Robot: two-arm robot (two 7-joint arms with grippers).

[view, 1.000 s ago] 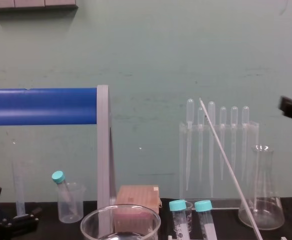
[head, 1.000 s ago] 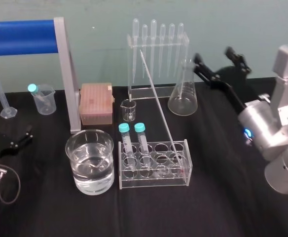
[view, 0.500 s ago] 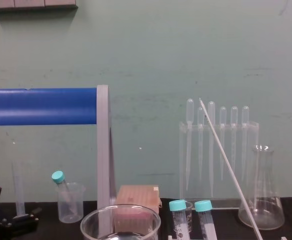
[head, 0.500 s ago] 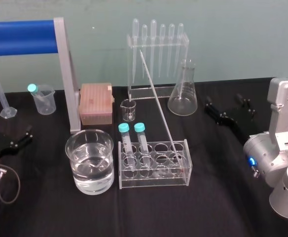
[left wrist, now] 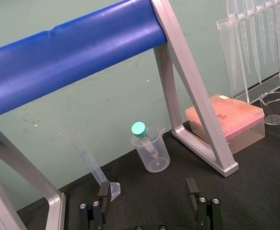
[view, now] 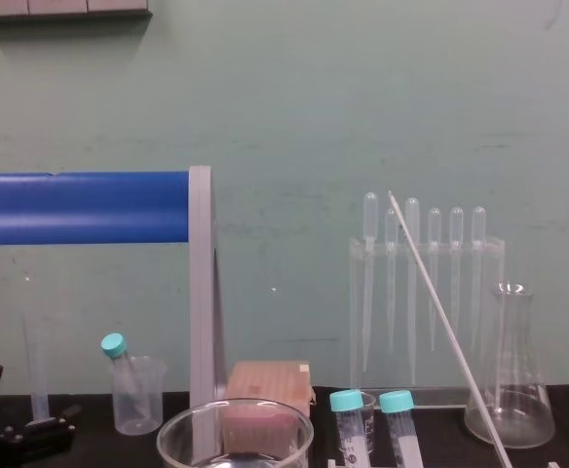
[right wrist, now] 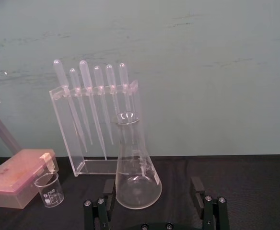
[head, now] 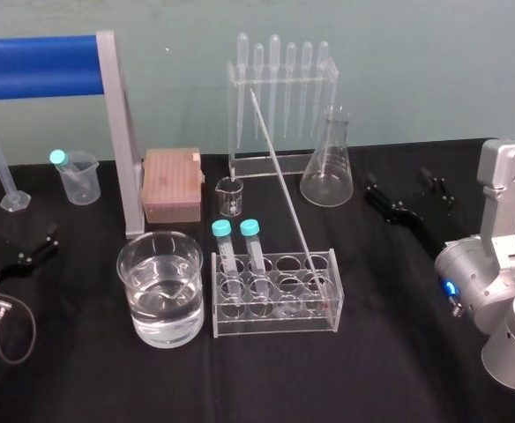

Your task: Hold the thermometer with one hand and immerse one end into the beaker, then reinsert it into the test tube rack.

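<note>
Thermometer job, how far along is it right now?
Done: the thermometer leans in the test tube rack, ungripped, so either it is back or nothing has begun. In hand: nothing; the left end effector and right end effector sit open at either side. Left: cannot tell whether the beaker dip has happened.

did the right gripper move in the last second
Yes. The right gripper dropped from beside the neck of the conical flask to lower down, right of its base.
</note>
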